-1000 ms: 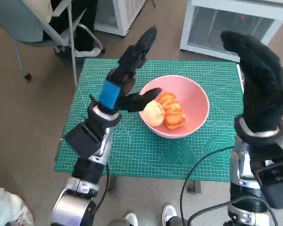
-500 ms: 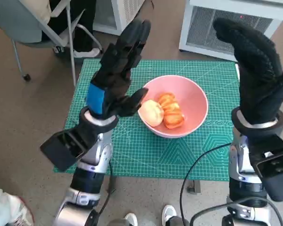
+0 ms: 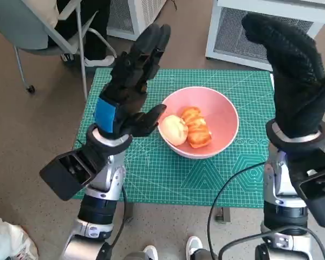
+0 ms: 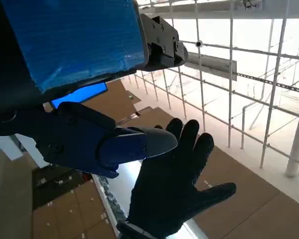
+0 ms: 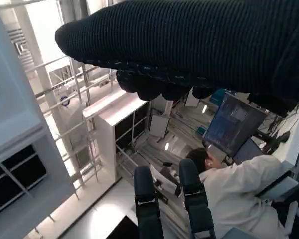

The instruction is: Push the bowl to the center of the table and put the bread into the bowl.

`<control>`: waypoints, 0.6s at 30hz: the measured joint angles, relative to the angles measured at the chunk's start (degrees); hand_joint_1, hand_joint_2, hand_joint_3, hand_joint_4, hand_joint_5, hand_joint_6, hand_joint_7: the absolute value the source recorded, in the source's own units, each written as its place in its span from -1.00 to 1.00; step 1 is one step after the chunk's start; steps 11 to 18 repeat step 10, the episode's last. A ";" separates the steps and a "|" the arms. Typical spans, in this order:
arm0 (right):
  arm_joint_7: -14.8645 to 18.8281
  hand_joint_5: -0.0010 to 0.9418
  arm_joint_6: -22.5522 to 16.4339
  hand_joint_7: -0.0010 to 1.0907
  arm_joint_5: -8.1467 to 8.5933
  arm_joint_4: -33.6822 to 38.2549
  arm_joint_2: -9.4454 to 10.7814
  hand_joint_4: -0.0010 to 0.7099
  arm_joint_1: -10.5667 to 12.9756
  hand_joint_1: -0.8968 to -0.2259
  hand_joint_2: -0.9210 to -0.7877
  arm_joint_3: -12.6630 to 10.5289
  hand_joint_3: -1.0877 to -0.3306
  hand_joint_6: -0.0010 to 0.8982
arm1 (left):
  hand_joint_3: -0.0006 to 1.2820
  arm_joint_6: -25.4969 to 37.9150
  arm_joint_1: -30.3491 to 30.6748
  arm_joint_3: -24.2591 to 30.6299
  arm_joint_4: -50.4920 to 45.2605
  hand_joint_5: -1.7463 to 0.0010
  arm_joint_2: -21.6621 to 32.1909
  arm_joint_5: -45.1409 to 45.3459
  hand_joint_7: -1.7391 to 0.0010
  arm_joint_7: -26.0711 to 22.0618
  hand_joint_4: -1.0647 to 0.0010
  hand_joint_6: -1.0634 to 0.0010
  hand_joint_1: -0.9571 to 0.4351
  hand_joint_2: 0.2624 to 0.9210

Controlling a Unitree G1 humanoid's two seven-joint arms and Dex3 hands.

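Note:
A pink bowl (image 3: 226,116) stands near the middle of the green mat (image 3: 168,173). In it lie a pale round bun (image 3: 173,129) and an orange glazed bread (image 3: 196,128). My left hand (image 3: 131,81) is raised above the mat to the left of the bowl, fingers spread, holding nothing. My right hand (image 3: 292,70), in the black glove, is lifted high over the table's right edge, fingers apart and empty. The left wrist view points upward and shows the gloved right hand (image 4: 174,184) with its fingers spread.
A grey chair (image 3: 49,32) stands off the table's far left corner. White appliances (image 3: 260,27) stand behind the table. A black cable (image 3: 227,189) loops over the near right edge. A person in white (image 5: 229,184) sits by a screen in the right wrist view.
My left hand let go of the pale bun, which now lies in the bowl, and rose up and away to the left. The right hand rose slightly.

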 measured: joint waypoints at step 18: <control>0.13 -0.99 0.29 0.07 -0.02 -0.05 -0.07 -0.22 0.00 -0.02 -1.00 -0.01 -0.08 -0.96 | -0.30 -0.26 0.00 0.74 0.02 0.99 -0.38 -0.09 0.90 -0.43 0.70 0.47 -0.50 1.00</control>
